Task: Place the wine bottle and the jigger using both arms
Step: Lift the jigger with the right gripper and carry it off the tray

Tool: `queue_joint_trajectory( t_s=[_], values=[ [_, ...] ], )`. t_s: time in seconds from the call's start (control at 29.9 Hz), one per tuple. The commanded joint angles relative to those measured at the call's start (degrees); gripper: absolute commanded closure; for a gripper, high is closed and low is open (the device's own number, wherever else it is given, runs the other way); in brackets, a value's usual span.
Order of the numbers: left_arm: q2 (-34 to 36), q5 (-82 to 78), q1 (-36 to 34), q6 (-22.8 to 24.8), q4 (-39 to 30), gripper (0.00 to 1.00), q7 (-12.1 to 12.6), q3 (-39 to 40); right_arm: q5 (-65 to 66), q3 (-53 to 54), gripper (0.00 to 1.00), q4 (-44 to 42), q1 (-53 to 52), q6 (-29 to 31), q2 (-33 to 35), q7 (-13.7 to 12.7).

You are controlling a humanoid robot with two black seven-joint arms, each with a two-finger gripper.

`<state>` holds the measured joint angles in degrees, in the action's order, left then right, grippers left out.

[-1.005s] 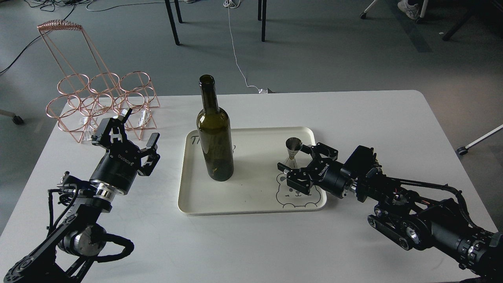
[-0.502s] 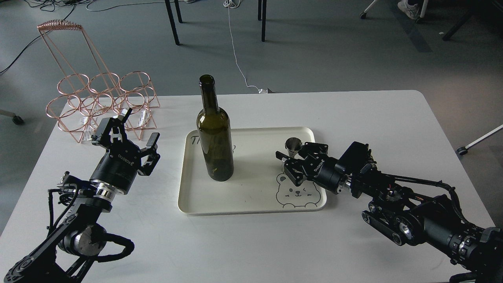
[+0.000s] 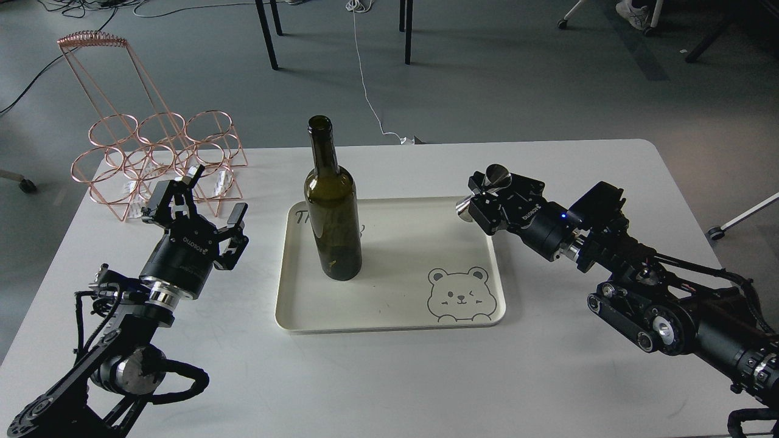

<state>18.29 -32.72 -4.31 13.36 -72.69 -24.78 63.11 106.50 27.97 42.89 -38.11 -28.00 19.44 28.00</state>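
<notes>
wine bottle (image 3: 331, 207) standing upright on left part of cream tray (image 3: 389, 316), dark olive glass, long narrow neck, open mouth, label-free. jigger (image 3: 487, 190) showing shiny silver, two cones meeting at narrow waist, tilting sideways, hanging above tray's far right corner. right gripper (image 3: 482, 196) clamping on jigger, apparently at waist, fingers partly hiding it. left gripper (image 3: 210, 194) hovering left of tray, jaws spreading wide, holding nothing, in front of copper wire rack (image 3: 152, 152). bear drawing (image 3: 457, 295) showing on tray.

soft even daylight, faint shadows, sharp focus, mild table (image 3: 548, 377) glare
</notes>
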Motion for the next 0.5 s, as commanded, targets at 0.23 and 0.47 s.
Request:
queue_joint_trajectory(
  t_s=[0.23, 0.47],
  values=[
    [-0.88, -0.06, 0.00, 0.09, 0.01, 0.01, 0.00, -0.36, -12.37, -0.02, 0.82, -1.40, 6.29, 0.00, 8.42, 0.00],
    [-1.15, -0.06, -0.09, 0.09, 0.01, 0.01, 0.09, -0.45, -12.46, -0.20, 0.82, -5.97, 7.61, 0.00, 8.24, 0.00]
  ],
)
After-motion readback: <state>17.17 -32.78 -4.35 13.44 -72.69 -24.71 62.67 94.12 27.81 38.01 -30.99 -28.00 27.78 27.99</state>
